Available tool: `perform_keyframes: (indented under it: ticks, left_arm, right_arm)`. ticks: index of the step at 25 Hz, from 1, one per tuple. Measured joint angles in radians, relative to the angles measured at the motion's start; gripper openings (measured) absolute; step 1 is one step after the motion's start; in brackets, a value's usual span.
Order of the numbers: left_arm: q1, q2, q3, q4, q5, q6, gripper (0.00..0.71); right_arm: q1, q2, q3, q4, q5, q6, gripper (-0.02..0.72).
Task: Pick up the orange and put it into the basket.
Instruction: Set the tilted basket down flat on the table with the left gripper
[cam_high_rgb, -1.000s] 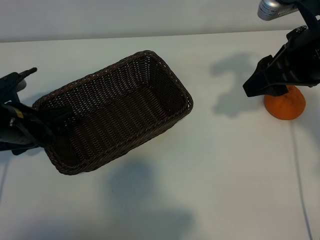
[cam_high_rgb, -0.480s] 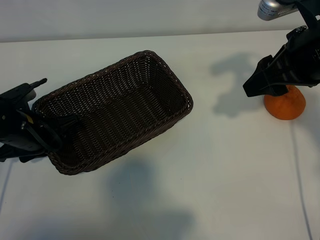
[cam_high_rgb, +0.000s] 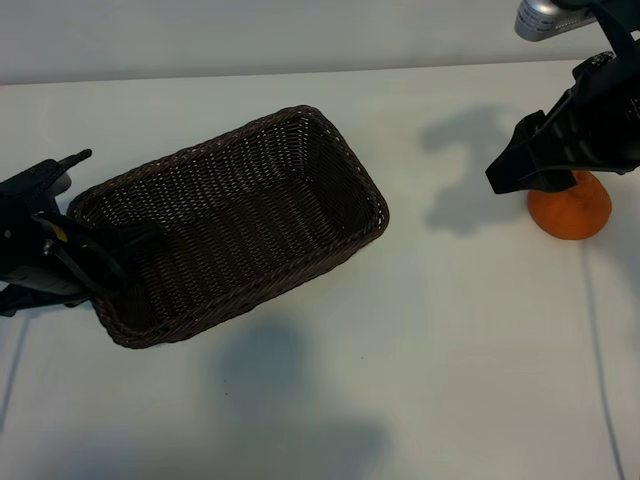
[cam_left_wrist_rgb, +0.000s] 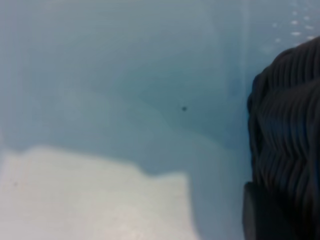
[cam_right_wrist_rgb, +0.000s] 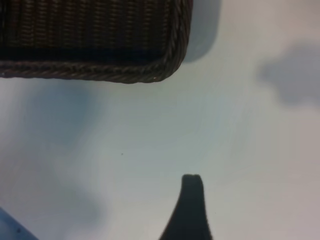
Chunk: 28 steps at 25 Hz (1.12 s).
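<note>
Partly hidden orange (cam_high_rgb: 570, 212), right gripper (cam_high_rgb: 515, 168) above

A dark brown basket (cam_high_rgb: 250, 215) of woven wicker, its ribbed weave rough and its braided rim faintly glossy, sat on a smooth, matt white table (cam_high_rgb: 420, 350). The orange (cam_high_rgb: 570, 212) showed a bright, slightly dimpled peel with a soft sheen. Both grippers, left (cam_high_rgb: 95, 262) and right (cam_high_rgb: 515, 170), looked like matt black plastic, below a silvery metallic part (cam_high_rgb: 545, 15).

basket (cam_high_rgb: 230, 225) gripped at left end by left gripper (cam_high_rgb: 95, 262), orange (cam_high_rgb: 570, 212) under right gripper (cam_high_rgb: 525, 170)
</note>
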Motion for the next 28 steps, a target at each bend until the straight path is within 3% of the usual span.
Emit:
perform_keyframes:
  ticks: [12,22,28]
  left_arm:
    - [0.000,0.000,0.000,-0.038,-0.011,0.038,0.147]
    - [0.000,0.000,0.000,-0.352,0.019,0.410,0.141]
    - [0.000,-0.004,0.000,-0.399,0.023,0.492,0.141]
  right_arm:
    - [0.000,0.000,0.000,0.000,0.001,0.000,0.595]
    - [0.000,0.000,0.000,0.000,0.001,0.000,0.595]
    - [0.000,0.000,0.000,0.000,0.009,0.000,0.595]
